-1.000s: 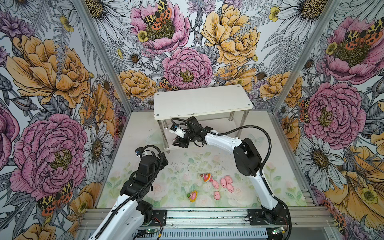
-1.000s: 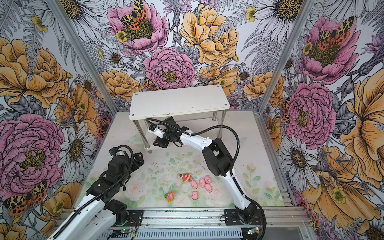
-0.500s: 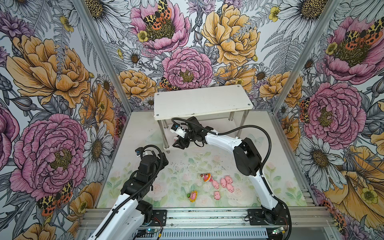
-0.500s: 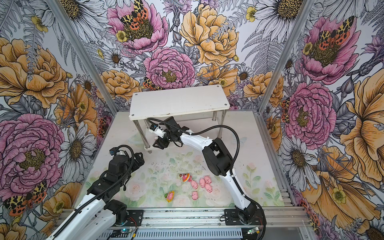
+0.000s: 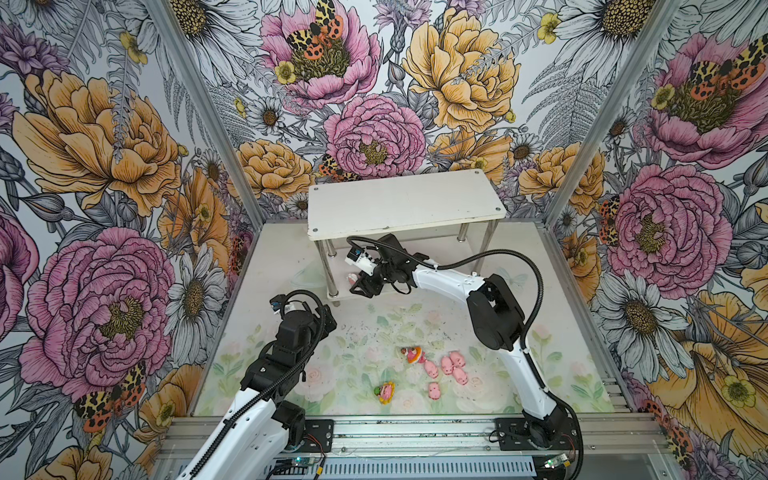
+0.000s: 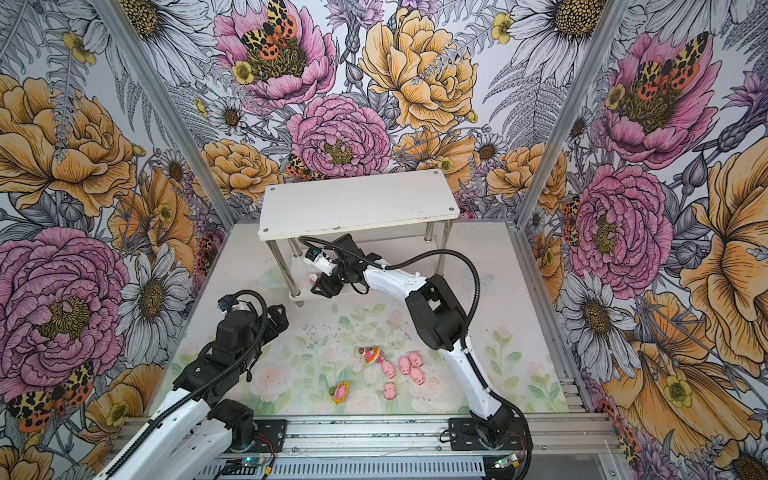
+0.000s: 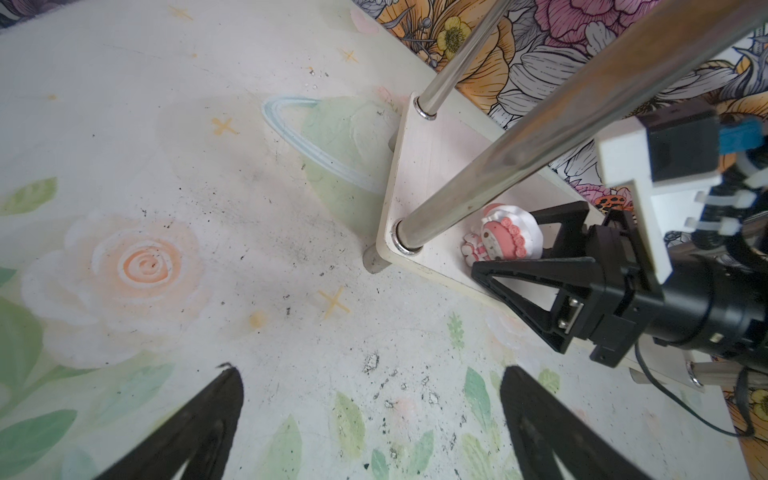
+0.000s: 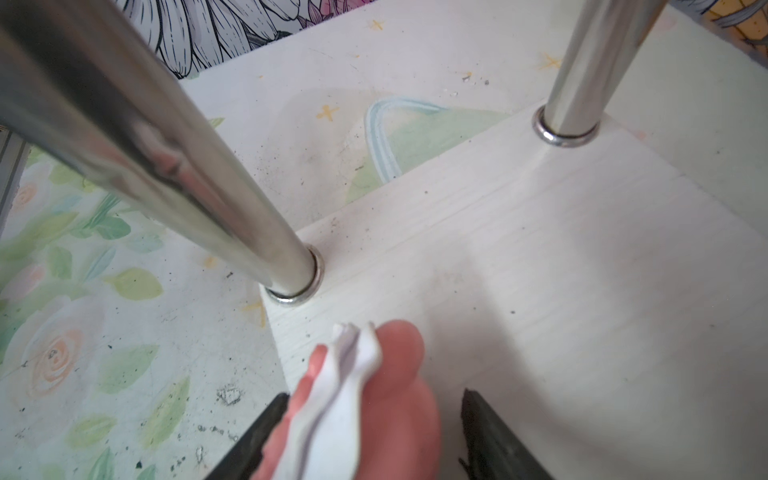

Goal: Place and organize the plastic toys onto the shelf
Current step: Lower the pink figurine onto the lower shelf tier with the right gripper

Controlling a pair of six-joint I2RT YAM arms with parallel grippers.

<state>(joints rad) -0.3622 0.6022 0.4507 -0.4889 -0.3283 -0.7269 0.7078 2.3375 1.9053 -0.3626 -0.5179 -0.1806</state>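
The left arm (image 5: 247, 424) and right arm (image 5: 449, 282) have white shells and black joints. A black ribbed cable (image 5: 540, 291) runs along each. The left gripper (image 7: 370, 374) and right gripper (image 7: 507, 241) are black, the right's fingers (image 7: 528, 286) triangular open frames.

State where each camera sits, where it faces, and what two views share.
Top views: high in front, looking down at the shelf; left arm, right arm show.
Left wrist: on left arm, facing the shelf's corner; open left gripper shows.
Right wrist: on right arm, facing the lower tier; right gripper straddles the white-hooded figure.
Shared: both wrist views show that figure.
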